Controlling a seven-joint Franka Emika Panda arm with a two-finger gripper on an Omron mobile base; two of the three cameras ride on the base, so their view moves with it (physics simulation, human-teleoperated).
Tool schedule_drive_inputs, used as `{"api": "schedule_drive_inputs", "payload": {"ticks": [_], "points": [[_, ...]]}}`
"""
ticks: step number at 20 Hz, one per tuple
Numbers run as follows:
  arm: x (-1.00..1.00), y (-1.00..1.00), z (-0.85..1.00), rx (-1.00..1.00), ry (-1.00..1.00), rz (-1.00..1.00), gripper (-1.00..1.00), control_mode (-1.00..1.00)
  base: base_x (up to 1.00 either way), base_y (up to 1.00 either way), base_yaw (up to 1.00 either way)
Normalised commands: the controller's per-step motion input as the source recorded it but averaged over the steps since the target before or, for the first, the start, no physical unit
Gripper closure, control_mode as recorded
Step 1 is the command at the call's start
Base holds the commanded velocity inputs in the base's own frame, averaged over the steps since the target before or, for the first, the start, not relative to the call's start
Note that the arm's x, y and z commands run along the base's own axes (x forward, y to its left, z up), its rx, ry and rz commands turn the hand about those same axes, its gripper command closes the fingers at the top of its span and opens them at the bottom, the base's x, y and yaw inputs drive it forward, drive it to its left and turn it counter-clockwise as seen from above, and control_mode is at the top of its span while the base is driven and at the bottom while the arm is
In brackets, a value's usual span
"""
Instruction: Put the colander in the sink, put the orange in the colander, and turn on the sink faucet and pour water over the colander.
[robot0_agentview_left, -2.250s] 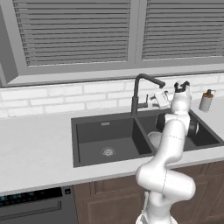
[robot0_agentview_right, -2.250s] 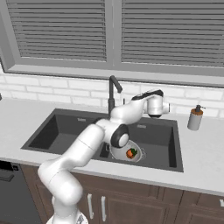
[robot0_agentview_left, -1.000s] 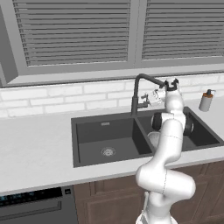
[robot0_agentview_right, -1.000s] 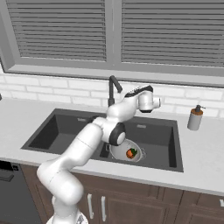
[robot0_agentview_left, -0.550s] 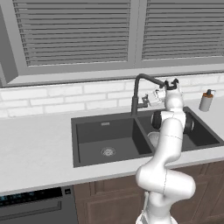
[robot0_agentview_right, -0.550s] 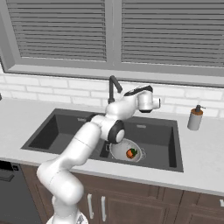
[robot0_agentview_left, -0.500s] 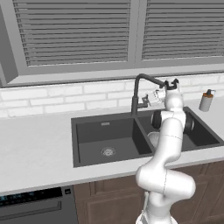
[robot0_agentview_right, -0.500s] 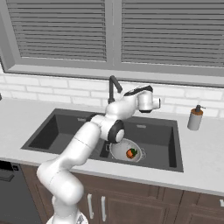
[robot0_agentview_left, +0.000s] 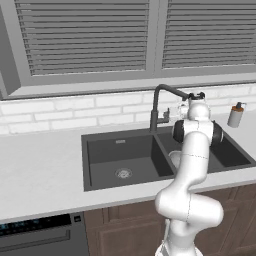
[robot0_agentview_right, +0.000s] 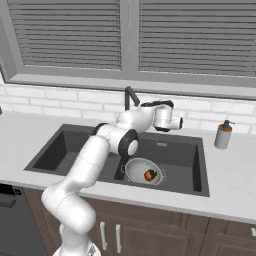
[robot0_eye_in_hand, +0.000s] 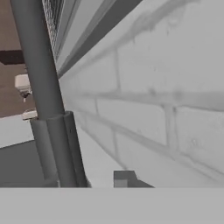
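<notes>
Hand (robot0_agentview_right: 179, 123) state unclear, near sink faucet (robot0_agentview_left: 161, 102); grey counter (robot0_agentview_left: 40, 170), brick backsplash (robot0_agentview_right: 60, 104).

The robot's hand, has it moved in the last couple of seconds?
Yes. In the right base view the hand has drifted left, away from the soap bottle and closer to the sink faucet.

Dark grey sink (robot0_agentview_right: 186, 156) is holding a pale colander (robot0_agentview_right: 138, 169) with the orange-red orange (robot0_agentview_right: 149, 175), green-leaved

2 base views are facing the sink (robot0_agentview_left: 125, 160) from behind, sharing it; hand view is sitting close beside the sink faucet (robot0_eye_in_hand: 46, 100).
</notes>
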Motion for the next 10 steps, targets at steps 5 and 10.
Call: {"api": "schedule_drive_inputs", "payload": {"ticks": [5, 10], "points": [[0.00, 0.00, 0.00, 0.00, -0.01, -0.33, 1.00, -1.00, 0.00, 0.00, 0.00], [-0.01, 0.00, 0.00, 0.00, 0.00, -0.12, 1.00, -1.00, 0.00, 0.00, 0.00]]}}
